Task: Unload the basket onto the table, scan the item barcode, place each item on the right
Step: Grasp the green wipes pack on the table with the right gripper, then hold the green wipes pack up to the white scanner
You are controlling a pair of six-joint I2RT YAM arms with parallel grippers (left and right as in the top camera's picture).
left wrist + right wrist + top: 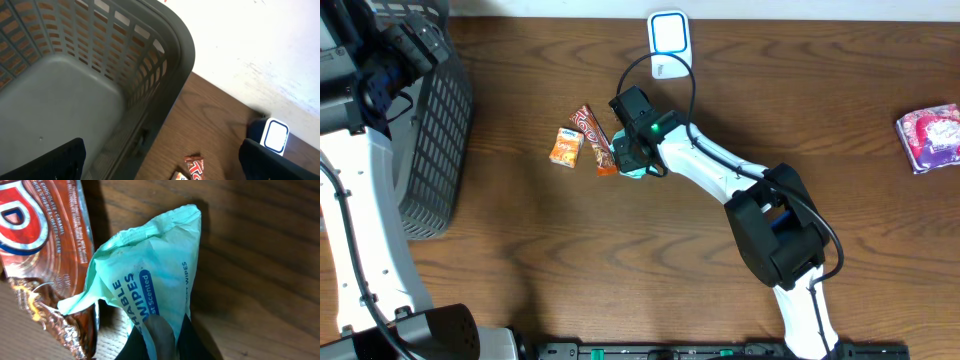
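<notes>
The right gripper [160, 335] pinches only a thin edge of the soft wipes packet [145, 275], so the packet could slip free or sag on lifting. It could also drag along the chocolate bar [50, 230] lying against its left side. The jaws are pressed together on that edge mid-table, the scanner [668, 40] well apart at the far edge.

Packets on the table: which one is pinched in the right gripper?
The pale green wipes packet, pinched in the right gripper. The brown chocolate bar and orange packet lie loose beside it; the pink packet lies far off alone.
</notes>
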